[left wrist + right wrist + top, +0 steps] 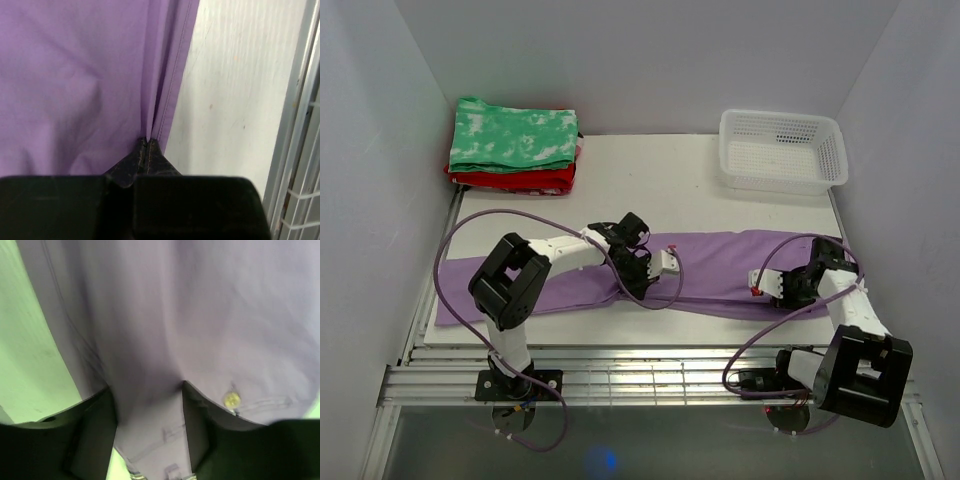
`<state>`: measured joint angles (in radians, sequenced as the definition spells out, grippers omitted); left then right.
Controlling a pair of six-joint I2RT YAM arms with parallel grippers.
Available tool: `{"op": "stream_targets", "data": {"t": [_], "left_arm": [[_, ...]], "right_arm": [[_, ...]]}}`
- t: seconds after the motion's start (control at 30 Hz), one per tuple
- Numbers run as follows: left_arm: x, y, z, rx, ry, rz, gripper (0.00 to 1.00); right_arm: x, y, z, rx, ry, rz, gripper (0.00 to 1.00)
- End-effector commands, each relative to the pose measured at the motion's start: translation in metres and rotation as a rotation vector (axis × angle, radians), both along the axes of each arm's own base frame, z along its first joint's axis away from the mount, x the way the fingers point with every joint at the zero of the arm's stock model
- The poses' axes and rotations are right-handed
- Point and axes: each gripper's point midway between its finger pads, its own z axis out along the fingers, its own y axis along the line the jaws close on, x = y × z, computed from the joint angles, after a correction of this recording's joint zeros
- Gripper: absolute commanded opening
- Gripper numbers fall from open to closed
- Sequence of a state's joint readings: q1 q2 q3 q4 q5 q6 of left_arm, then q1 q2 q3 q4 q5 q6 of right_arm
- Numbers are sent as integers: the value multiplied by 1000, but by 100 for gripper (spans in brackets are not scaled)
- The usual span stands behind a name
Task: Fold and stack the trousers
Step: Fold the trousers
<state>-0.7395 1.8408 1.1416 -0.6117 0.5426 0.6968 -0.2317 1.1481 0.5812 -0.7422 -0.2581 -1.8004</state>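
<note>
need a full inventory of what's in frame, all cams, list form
trousers: 1, light purple, spread lengthwise across the near half of the table
green-and-white garment: 1, folded, far left corner, on top of the red one
red garment: 1, folded, bottom of that pile
basket: 1, white, far right corner
button: 1, pale yellow, on the trousers
table: 1, white
cables: purple, looping along both arms
left gripper: black, shut on a trousers fold
right gripper: black, open over the trousers' right end

The black-and-white left arm (560,250) stretched toward two o'clock, its left gripper (146,145) pinched tight. The matching right arm (848,312) reached toward twelve o'clock, its right gripper (147,395) pointing toward nine, jaws parted.
</note>
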Motion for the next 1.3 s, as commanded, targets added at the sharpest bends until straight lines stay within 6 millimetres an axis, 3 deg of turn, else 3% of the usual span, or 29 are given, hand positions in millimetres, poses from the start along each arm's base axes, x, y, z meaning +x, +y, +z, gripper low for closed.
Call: {"op": "stream_targets", "data": {"t": [0.0,0.07,0.13,0.27,0.43,0.57,0.83,0.97,1.07,1.1,1.13,1.23,1.27], "left_arm": [[-6,59,-16,216,-40,-6,0],[-9,59,-9,202,-43,-3,0],[-9,62,-7,206,-55,-1,1],[-12,70,-7,221,-72,-3,13],[-9,68,-6,214,-77,15,20],[-8,65,-6,214,-72,20,21],[-10,68,-11,226,-60,23,22],[-11,68,-12,224,-57,36,22],[-13,69,-13,224,-54,38,22],[-13,69,-13,224,-54,39,22],[-14,70,-14,224,-54,38,22],[-14,71,-14,225,-57,41,22],[-14,72,-14,227,-56,43,22]], "right_arm": [[20,-19,39,-53,-110,-72,60],[31,-27,62,-63,-184,-70,65],[30,-36,77,-77,-181,-83,66],[26,-62,82,-113,-142,-108,63],[23,-82,62,-132,-76,-140,63],[16,-82,45,-141,-46,-122,65],[14,-88,33,-199,-69,-55,64],[26,-98,25,-246,-112,-57,50],[33,-101,26,-252,-143,-59,28],[35,-100,29,-248,-154,-59,16],[37,-99,34,-244,-164,-59,11],[44,-97,57,-227,-204,-62,8],[51,-100,74,-232,-233,-69,8]]}}
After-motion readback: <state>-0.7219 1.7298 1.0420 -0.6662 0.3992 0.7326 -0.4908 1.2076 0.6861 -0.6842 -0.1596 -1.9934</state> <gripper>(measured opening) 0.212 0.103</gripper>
